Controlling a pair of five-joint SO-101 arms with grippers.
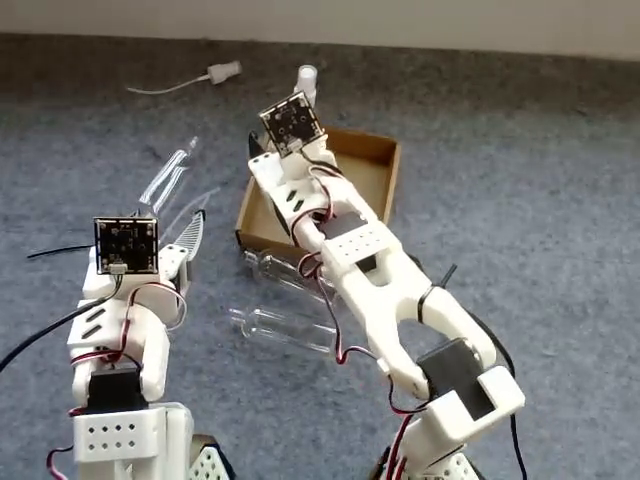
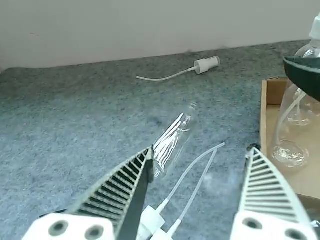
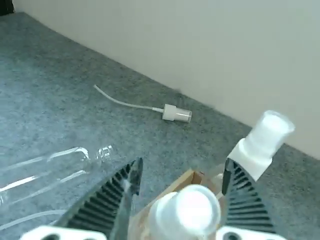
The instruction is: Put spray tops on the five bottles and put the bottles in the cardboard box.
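The cardboard box (image 1: 372,152) lies mid-table, and its wall (image 2: 266,125) shows beside my left arm. My right gripper (image 3: 182,167) hangs open over the box's far left corner, its fingers either side of the white spray top (image 3: 185,210) of a capped bottle (image 2: 292,125) standing in the box. A second capped bottle (image 3: 262,140) stands just behind. My left gripper (image 2: 200,155) is open over the carpet, with two loose spray tops (image 2: 155,220) and their tubes between its fingers. Ahead of it lies an uncapped clear bottle (image 2: 172,140).
Two more uncapped bottles (image 1: 290,270) (image 1: 285,330) lie on the carpet between the arms, partly under the right arm. A loose spray top with tube (image 1: 220,72) lies far back near the wall. Grey carpet (image 1: 520,200) covers the table right of the box.
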